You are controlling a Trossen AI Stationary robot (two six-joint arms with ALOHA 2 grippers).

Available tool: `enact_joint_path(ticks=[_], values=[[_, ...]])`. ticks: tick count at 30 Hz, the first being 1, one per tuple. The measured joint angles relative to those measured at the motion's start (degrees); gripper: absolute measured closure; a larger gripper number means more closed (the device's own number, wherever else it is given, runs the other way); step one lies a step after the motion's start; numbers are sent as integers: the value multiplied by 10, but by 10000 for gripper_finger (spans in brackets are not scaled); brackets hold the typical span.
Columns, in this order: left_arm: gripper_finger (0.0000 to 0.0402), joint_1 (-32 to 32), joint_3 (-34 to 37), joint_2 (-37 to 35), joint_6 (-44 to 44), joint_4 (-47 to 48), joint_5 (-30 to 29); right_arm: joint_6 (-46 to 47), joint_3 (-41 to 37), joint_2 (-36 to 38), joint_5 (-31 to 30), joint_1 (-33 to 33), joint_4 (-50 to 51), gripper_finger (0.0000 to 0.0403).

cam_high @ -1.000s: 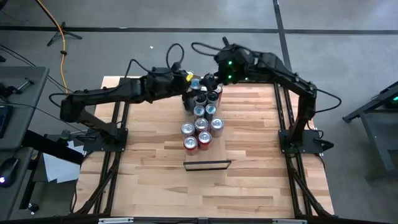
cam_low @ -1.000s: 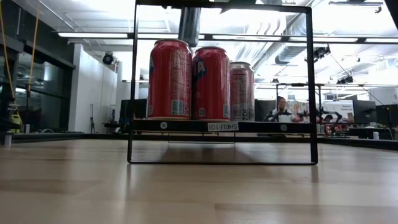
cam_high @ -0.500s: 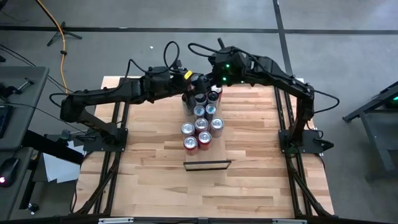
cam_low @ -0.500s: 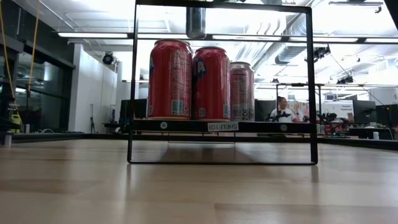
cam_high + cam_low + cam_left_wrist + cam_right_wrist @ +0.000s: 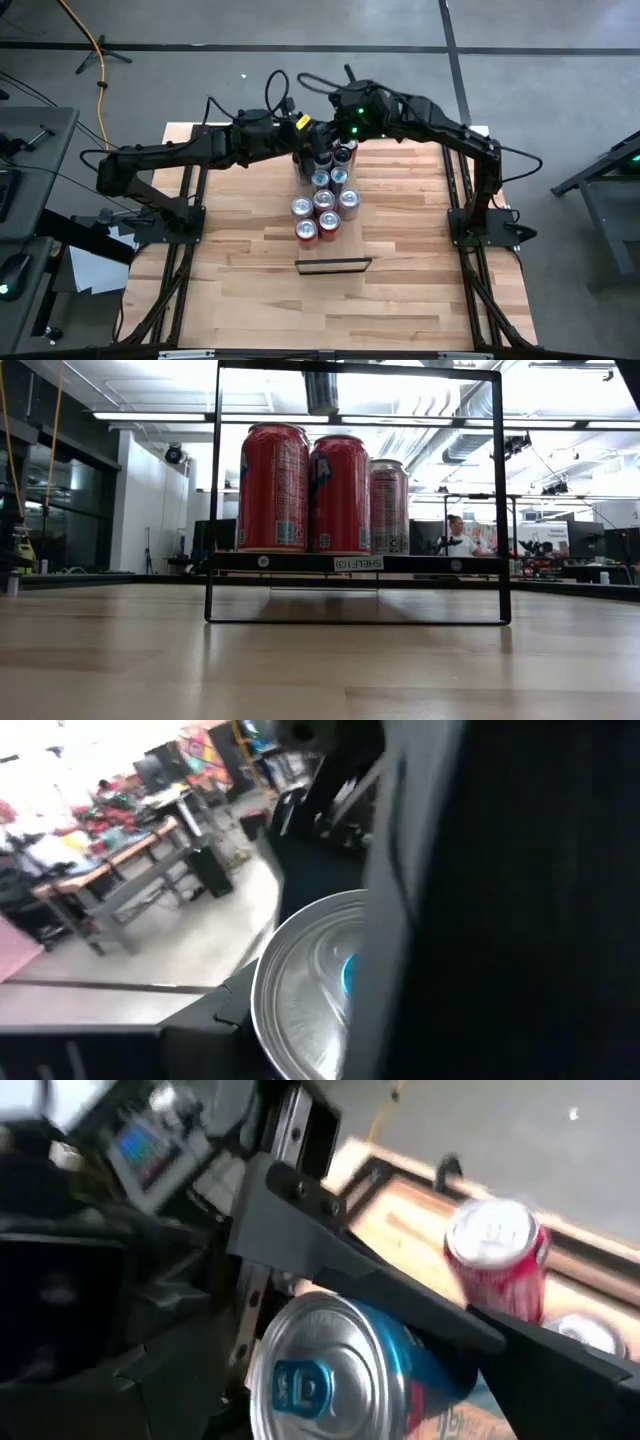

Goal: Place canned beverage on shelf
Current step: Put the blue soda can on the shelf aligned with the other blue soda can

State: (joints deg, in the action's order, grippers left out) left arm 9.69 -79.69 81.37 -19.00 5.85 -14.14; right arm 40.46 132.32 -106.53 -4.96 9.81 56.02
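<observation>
- The left tool (image 5: 312, 140), a dark two-finger claw at the far end of the surface, is clamped on a silver-topped can with a blue side (image 5: 345, 1370); its own wrist camera shows the can's shiny round end (image 5: 305, 990) pressed right against the dark finger.
- The right tool (image 5: 338, 135) hangs just beside it over the same far cluster, its fingers spread wide apart with that blue can lying between them in its wrist camera; whether the pads actually touch the can I cannot tell.
- It reads to me as a hand-over between the arms, or a shared lift, not yet resolved.
- Outward from the tools, a bunch of silver-topped cans (image 5: 322, 190) stands upright on the raised shelf in the middle of the striped butcher-block surface (image 5: 410, 270), two red-sided ones (image 5: 308, 231) nearest the front.
- The shelf, a narrow pale board in thin black rails (image 5: 333, 266), runs back from its black front frame under the cans, toward both tools.
- The red cans (image 5: 305, 488) seen through its frame (image 5: 497, 500) from surface height stand on it, I judge.
- So the carry and the placing are still to do.
</observation>
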Motion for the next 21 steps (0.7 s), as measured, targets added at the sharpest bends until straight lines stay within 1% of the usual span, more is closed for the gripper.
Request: enact_joint_path(ticks=[1, 3, 6, 13, 16, 21], values=[[217, 0, 0, 1, 2, 3, 4, 1, -1, -1, -6, -3, 6, 20], [217, -1, 2, 1, 7, 4, 6, 1, -2, -2, 6, -5, 11, 21], [217, 1, 0, 0, 1, -3, 7, -6, -1, -1, -2, -8, 1, 20], [217, -5, 1, 4, -4, 3, 2, -4, -1, -1, -21, -6, 35, 26], [217, -5, 1, 4, -6, 2, 1, -11, 0, 0, -28, -6, 38, 47], [217, -8, 2, 4, -25, -1, -3, -6, 1, -2, -41, -5, 52, 108]])
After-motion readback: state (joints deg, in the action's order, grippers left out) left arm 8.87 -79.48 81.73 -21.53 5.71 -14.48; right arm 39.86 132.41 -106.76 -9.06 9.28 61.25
